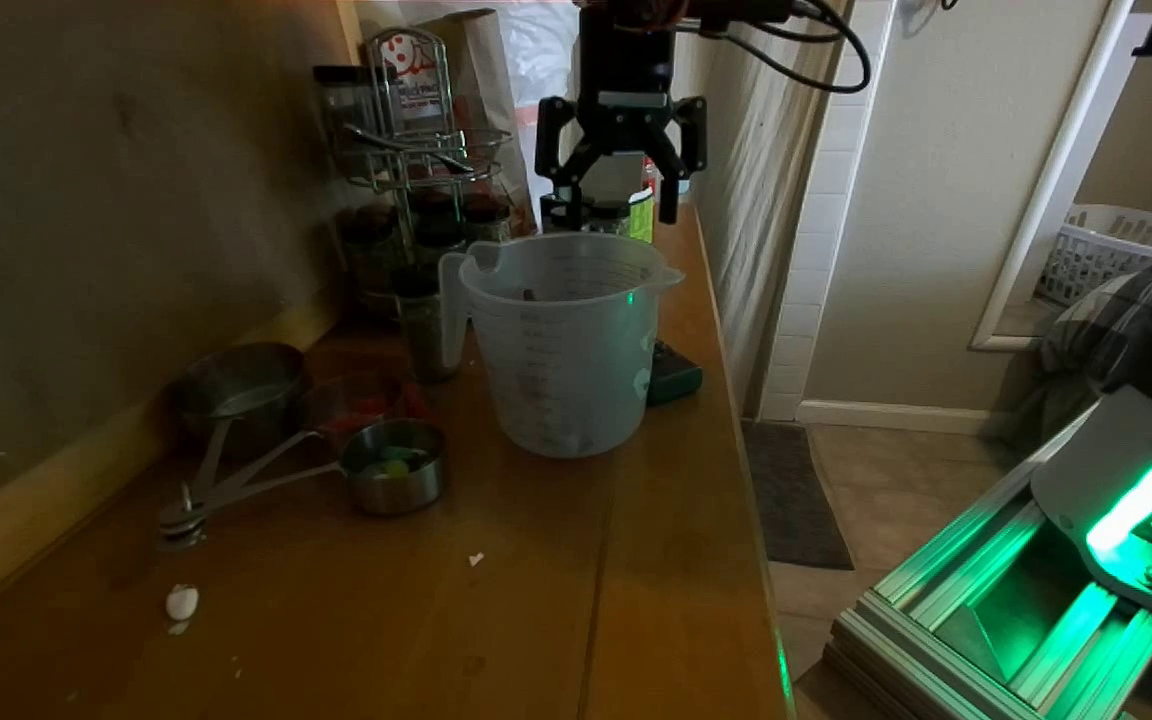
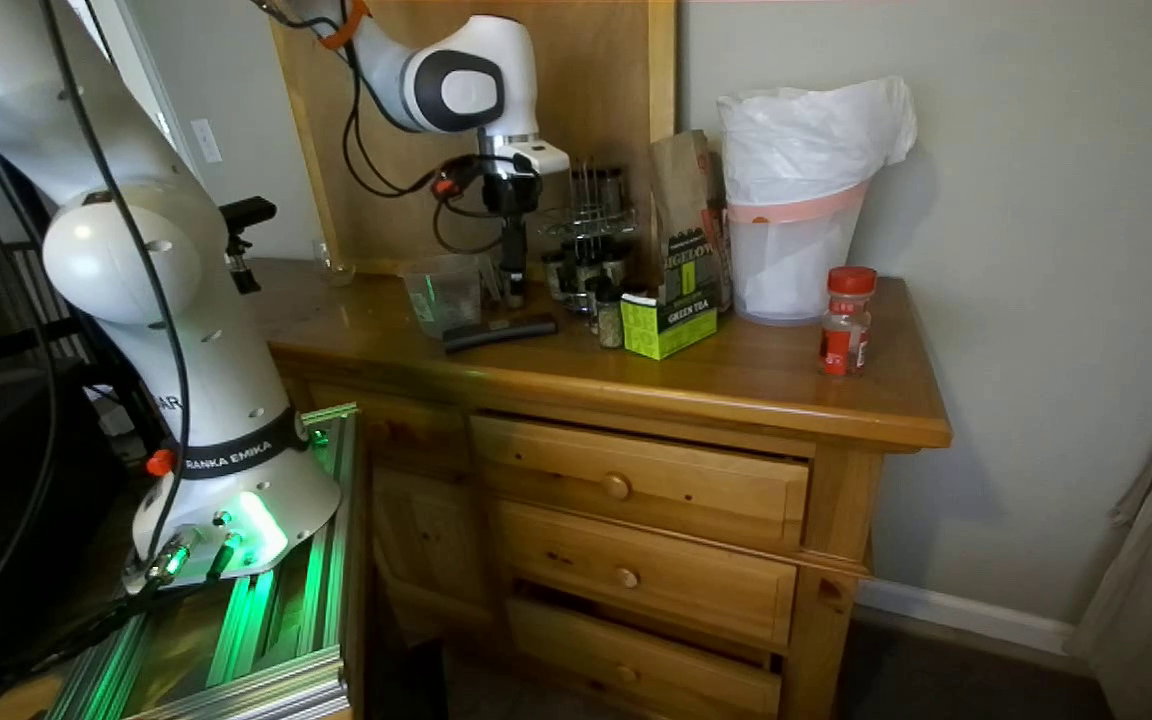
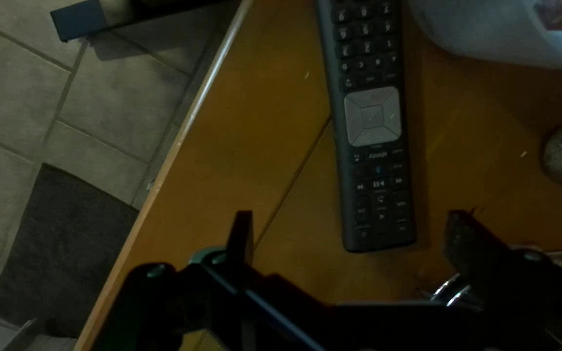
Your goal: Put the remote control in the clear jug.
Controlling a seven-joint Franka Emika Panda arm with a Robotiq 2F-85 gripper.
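The black remote control (image 3: 376, 185) lies flat on the wooden top, buttons up, with a grey pad in its middle. Its far end is cut off in the wrist view. It shows in an exterior view (image 2: 501, 332) and is partly hidden behind the jug in an exterior view (image 1: 676, 377). The translucent clear jug (image 1: 571, 370) stands upright beside it, handle toward the wall; it also shows in an exterior view (image 2: 443, 297) and in the wrist view (image 3: 486, 34). My gripper (image 3: 349, 217) is open and empty, above the top near the remote's near end. It points down in both exterior views (image 1: 623, 205) (image 2: 513, 292).
A wire spice rack (image 1: 426, 160) with dark-lidded jars stands by the wall, one jar (image 2: 609, 318) near the remote. Metal measuring cups (image 1: 396, 470) lie beside the jug. A green tea box (image 2: 671, 325), a white bin (image 2: 786, 260) and a red-lidded bottle (image 2: 846, 320) stand farther along the top.
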